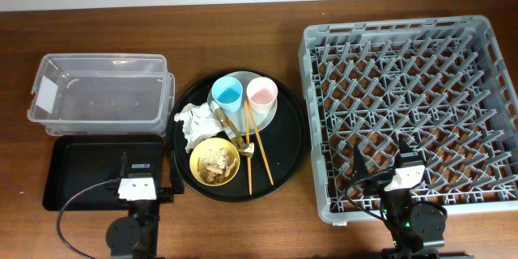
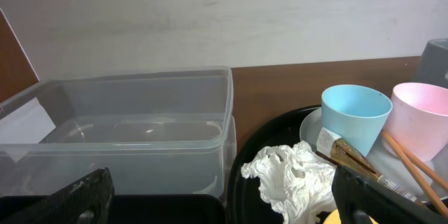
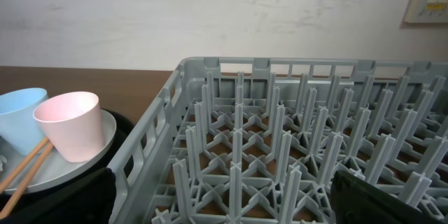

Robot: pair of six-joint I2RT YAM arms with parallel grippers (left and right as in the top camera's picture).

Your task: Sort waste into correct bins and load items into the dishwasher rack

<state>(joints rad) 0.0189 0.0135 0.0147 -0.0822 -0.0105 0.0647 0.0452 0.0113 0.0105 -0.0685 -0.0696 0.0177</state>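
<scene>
Centrally, the waste and the dishes all sit together on a large round black tray [image 1: 283,146] on the wooden table [image 1: 243,32]. A crumpled white paper napkin [image 1: 194,123] lies at the tray's left side, with a small dark brown wrapper [image 2: 353,159] just beside it, against the foot of the light-blue cup [image 1: 227,93]. Beige crumbly food scraps [image 1: 215,160] fill the yellow bowl [image 1: 196,162] at the tray's near edge. The light-blue cup and the pink cup [image 1: 261,93] stand upright side by side on the pale grey-green plate [image 1: 241,78] at the far side of the tray. The pair of wooden chopsticks [image 1: 249,166] runs from the plate, between the cups, down past the bowl toward the near rim, the sticks spreading apart.

Left of the round tray stands the clear plastic tub [image 1: 101,97], a white label [image 1: 47,93] on its left wall, and nearer the robot lies the shallow black rectangular tray [image 1: 85,170]. Right of the round tray is the grey dishwasher rack [image 1: 314,129], its upright pegs bare.

The left gripper [image 2: 224,203] hovers at the near right edge of the shallow black tray, jaws spread wide and holding nothing. The right gripper [image 3: 224,199] hangs over the near edge of the rack, jaws likewise wide apart and empty.
</scene>
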